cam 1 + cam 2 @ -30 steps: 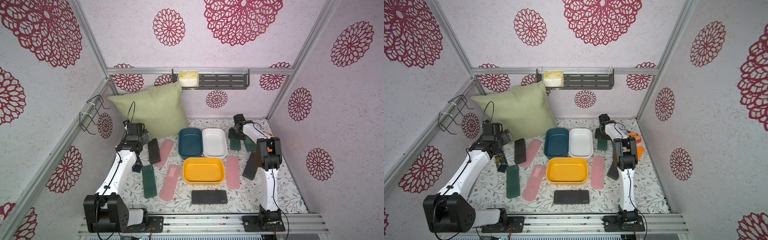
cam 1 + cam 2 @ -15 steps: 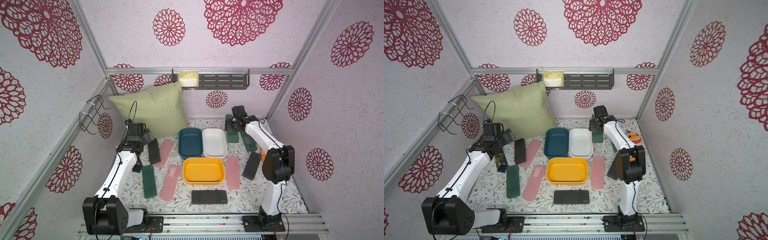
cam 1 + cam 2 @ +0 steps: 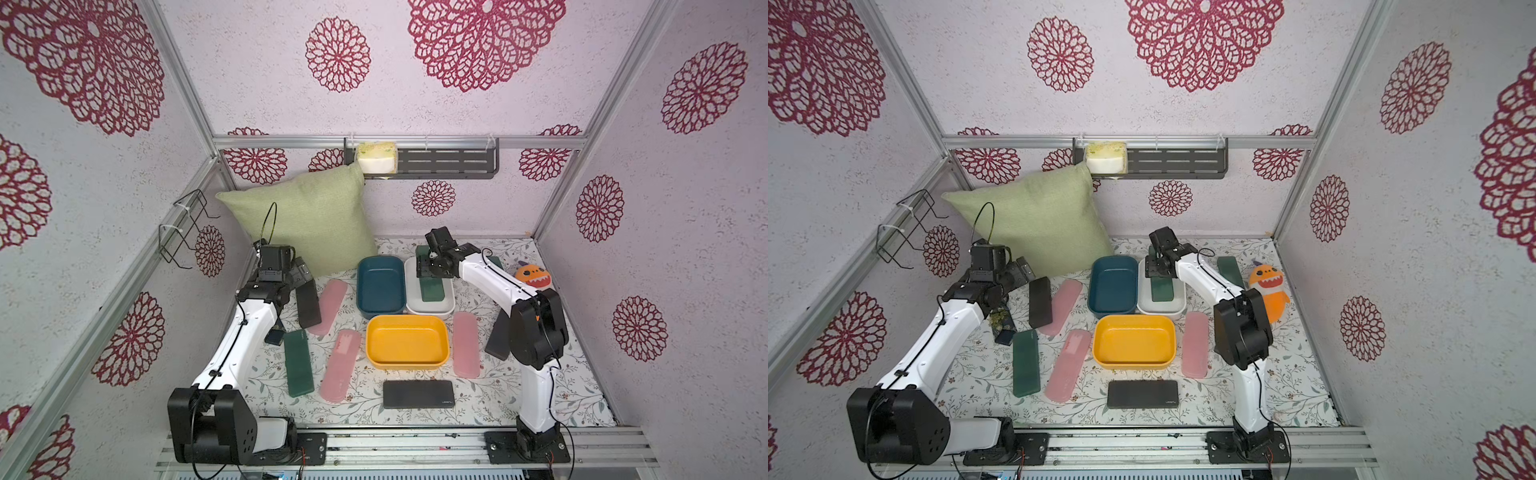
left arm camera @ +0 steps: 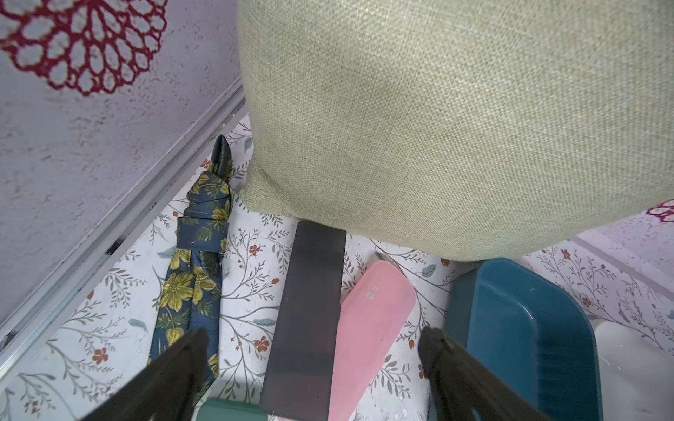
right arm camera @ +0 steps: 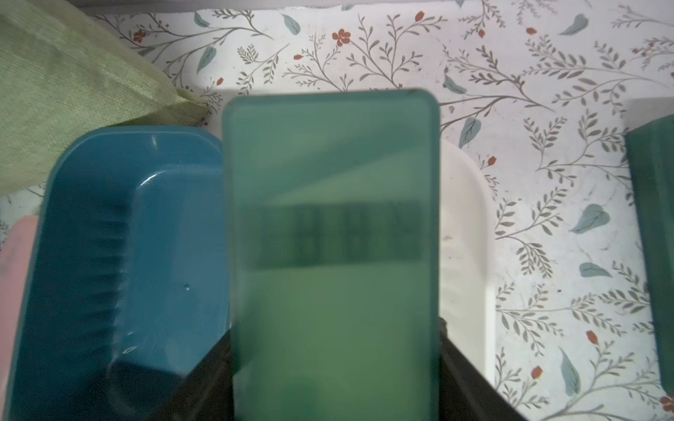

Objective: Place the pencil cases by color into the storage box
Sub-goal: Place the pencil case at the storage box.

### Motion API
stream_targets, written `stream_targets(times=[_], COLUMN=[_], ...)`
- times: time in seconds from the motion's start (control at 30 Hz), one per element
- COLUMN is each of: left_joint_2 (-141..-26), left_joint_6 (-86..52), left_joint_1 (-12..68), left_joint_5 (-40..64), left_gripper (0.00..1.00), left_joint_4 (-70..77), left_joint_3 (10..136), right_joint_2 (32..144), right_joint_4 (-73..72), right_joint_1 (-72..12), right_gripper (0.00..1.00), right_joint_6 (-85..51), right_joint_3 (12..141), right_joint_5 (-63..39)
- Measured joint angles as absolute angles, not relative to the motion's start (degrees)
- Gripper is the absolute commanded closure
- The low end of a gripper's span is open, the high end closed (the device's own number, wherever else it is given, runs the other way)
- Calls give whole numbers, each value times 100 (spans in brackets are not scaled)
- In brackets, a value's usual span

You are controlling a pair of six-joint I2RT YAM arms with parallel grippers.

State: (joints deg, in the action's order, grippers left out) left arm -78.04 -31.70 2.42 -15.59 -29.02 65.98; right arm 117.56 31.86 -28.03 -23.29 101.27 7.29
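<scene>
Task item: green case [image 3: 433, 287] pinched across its width by right gripper [image 3: 432, 270], jaws clamped on long edges. Case sits over white bin [image 3: 430, 311]; contact with bin floor unclear. Right arm: reaching toward back wall, elbow raised, wrist angled down. Left gripper [image 4: 313, 339]: jaws spread wide, poised over black case [image 4: 306, 310], which lies touching pink case [image 4: 372, 313]. Left arm: extended toward pillow [image 3: 307, 220]. Blue bin [image 3: 380, 266] just beside white bin; yellow bin [image 3: 407, 361] in front.
</scene>
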Motion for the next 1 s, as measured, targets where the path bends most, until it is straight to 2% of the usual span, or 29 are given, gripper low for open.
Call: stream_targets(times=[0.3,1.0], left_joint_2=[-7953,-7955], left_joint_6=[-3157,-3109], left_joint_1=[325,340], left_joint_5=[-1505,-1490], left_gripper=[3,3], left_joint_4=[-2858,-2825], left_joint_3=[6598,6598], right_joint_2=[12348,12844], right_joint_4=[3065,2873], right_joint_1=[-2825,-2947], right_gripper=[57,57], right_joint_6=[-2550,-2705], right_joint_3=[10206,10221], right_joint_5=[727,548])
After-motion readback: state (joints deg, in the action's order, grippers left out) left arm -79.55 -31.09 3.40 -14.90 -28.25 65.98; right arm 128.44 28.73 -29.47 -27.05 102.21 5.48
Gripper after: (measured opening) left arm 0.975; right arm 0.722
